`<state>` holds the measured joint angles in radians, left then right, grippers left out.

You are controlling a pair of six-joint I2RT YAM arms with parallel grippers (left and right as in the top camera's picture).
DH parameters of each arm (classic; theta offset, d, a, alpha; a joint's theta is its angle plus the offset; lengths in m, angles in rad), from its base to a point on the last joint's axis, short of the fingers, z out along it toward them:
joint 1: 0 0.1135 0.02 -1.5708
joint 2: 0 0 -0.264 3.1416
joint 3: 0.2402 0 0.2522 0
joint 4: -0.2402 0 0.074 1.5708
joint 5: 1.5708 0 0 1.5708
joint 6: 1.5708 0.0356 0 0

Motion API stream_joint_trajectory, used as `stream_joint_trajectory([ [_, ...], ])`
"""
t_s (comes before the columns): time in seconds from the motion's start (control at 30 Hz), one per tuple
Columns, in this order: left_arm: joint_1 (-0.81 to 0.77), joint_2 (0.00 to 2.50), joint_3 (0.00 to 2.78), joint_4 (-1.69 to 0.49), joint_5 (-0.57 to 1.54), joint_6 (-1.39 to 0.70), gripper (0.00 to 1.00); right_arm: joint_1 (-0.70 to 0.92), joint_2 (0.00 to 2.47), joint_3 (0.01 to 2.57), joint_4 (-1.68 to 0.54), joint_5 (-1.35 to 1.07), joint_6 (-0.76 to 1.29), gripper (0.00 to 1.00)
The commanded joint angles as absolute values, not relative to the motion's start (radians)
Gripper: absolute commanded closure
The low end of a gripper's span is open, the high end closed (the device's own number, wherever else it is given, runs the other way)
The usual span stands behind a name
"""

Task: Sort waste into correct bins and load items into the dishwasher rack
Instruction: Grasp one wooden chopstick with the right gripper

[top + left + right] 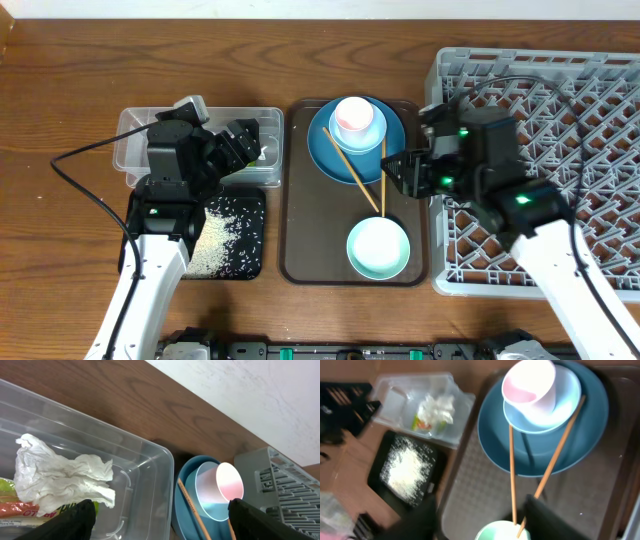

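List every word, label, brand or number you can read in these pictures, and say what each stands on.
No text can be read with certainty.
On the snack wrapper in the clear tub: pale lettering on its red band, partly hidden by the tissue, too blurred and cut off to read.
Nothing else in view shows print.

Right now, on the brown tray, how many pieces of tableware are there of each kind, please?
Blue plate: 1
Bowls (pale blue bowl, mint-green bowl): 2
Pink cup: 1
Wooden chopsticks: 2
Total: 6
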<state>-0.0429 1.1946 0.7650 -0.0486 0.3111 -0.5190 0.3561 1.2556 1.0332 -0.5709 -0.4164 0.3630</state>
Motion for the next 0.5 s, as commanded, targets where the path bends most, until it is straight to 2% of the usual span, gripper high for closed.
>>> stream_joint_trajectory([
  [0.0,-0.043,1.184,0.764,-0.049,0.301,-0.506,0.12,0.425,1.291,1.052,-0.57,-0.294,0.374,0.81],
  [0.1,-0.043,1.184,0.764,-0.044,0.301,-0.506,0.12,0.479,1.319,1.052,-0.57,-0.198,0.374,0.88],
  [0.3,-0.043,1.184,0.764,-0.041,0.301,-0.505,0.12,0.586,1.386,1.052,-0.543,0.014,0.374,0.84],
  [0.47,-0.043,1.185,0.764,-0.041,0.301,-0.506,0.12,0.645,1.464,1.052,-0.479,0.058,0.331,0.81],
])
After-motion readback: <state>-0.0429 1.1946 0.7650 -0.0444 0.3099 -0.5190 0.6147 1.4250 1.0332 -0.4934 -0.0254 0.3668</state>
